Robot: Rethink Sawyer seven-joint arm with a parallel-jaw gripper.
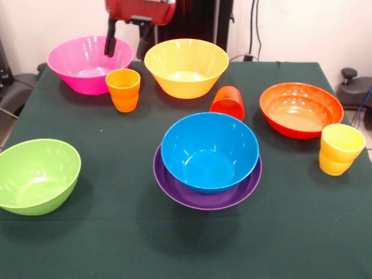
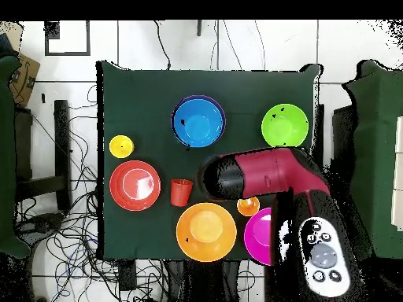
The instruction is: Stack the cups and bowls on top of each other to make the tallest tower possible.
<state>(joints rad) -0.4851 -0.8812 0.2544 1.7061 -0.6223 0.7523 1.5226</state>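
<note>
A blue bowl point(image 1: 209, 150) point(image 2: 197, 123) sits nested in the wide purple bowl point(image 1: 200, 199) point(image 2: 223, 118) at the table's middle, a two-piece tower. All the other pieces stand alone. They are a pink bowl point(image 1: 87, 63) point(image 2: 258, 236), a yellow bowl point(image 1: 186, 67) point(image 2: 206, 231), an orange-red bowl point(image 1: 300, 109) point(image 2: 134, 185) and a green bowl point(image 1: 36, 174) point(image 2: 284, 125). The ribbed orange cup point(image 1: 123, 90) point(image 2: 248, 206) and the yellow cup point(image 1: 340, 149) point(image 2: 121, 145) are upright. The red-orange cup point(image 1: 228, 103) point(image 2: 181, 191) seems to lie on its side. My gripper point(image 1: 128, 38) hangs open and empty above the pink bowl's rim and the orange cup.
Dark green cloth point(image 1: 116, 244) covers the table. From overhead my red and black arm point(image 2: 268, 173) hides the gripper and part of the pink bowl. Cables and chairs surround the table.
</note>
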